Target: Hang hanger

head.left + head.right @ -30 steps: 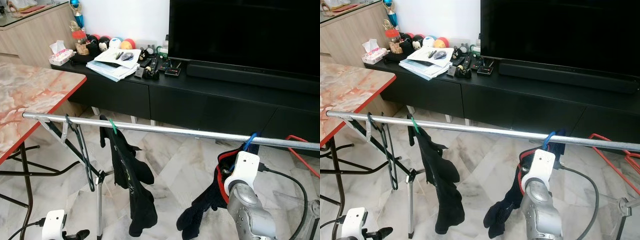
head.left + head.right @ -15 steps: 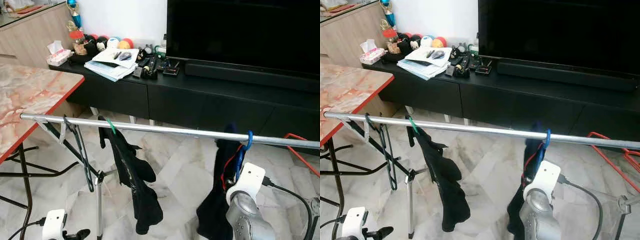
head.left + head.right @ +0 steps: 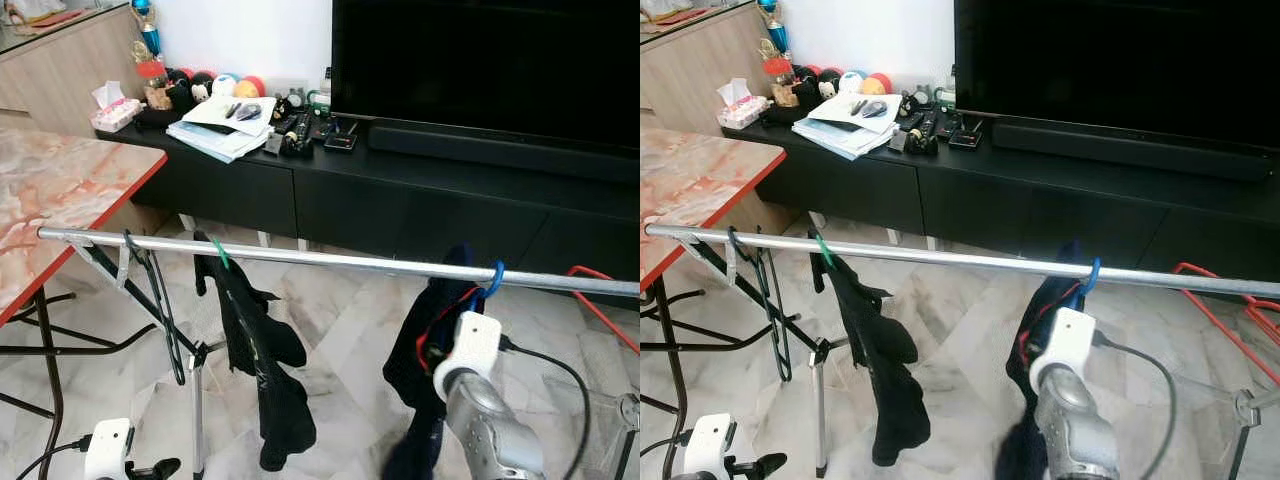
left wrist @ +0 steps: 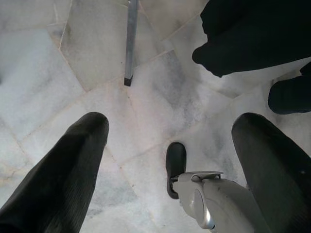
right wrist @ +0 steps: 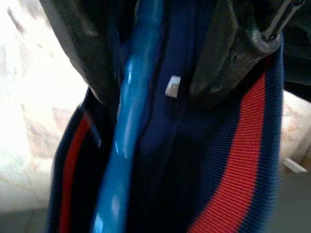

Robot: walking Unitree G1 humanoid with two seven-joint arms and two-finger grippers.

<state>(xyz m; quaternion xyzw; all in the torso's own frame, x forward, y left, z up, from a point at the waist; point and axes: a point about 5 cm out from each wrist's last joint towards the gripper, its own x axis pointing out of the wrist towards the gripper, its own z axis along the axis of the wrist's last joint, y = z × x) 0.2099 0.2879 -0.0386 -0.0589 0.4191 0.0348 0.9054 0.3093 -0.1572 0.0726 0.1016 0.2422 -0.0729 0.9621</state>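
Gripping blue hanger [image 5: 127, 116], right hand [image 5: 160, 73] hidden behind wrist camera [image 3: 468, 343]

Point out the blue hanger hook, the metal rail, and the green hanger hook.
blue hanger hook [image 3: 496, 276], left eye view, on the curve of the hook over the rail
metal rail [image 3: 330, 261], left eye view, on a bare stretch mid-rail
green hanger hook [image 3: 824, 250], right eye view, on the green neck just below the rail

steel rail [image 3: 330, 261], blue hanger [image 3: 493, 280], seemingly hooked
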